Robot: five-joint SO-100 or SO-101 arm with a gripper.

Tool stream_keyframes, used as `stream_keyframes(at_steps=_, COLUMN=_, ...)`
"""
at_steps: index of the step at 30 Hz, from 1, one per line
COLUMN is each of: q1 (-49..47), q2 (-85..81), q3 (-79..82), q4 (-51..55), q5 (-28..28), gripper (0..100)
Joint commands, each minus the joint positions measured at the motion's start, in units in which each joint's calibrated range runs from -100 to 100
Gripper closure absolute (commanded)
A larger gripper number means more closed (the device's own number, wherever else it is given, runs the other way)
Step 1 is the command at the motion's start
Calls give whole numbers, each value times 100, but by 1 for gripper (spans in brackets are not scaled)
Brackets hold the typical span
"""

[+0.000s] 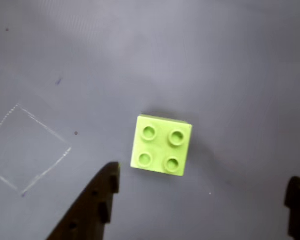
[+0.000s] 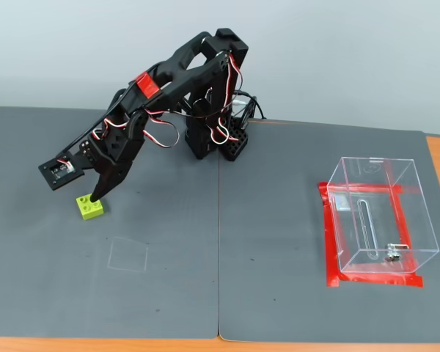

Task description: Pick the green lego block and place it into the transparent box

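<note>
The green lego block is a lime brick with four studs, lying flat on the grey mat. In the wrist view my gripper is open, its two dark fingers spread wider than the block and hovering just short of it. In the fixed view the block sits at the left of the mat with the gripper directly above it, one fingertip close to its top. The transparent box stands far to the right on red tape and is empty apart from a small metal fitting.
A faint white square outline is drawn on the mat in front of the block; it also shows in the wrist view. The arm's base stands at the back middle. A seam splits the grey mat in two.
</note>
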Motion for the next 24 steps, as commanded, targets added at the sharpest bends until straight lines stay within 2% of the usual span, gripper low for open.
stream_keyframes(at_steps=1, q1=-103, q2=84, q3=-104, q4=-205, q5=17, gripper=63)
stream_keyframes(at_steps=7, q1=-192, q2=432, q3=-113, q4=-578, q5=12, gripper=63)
stream_keyframes(at_steps=24, q1=-185, q2=949, q3=-104, q4=-596, q5=48, gripper=63)
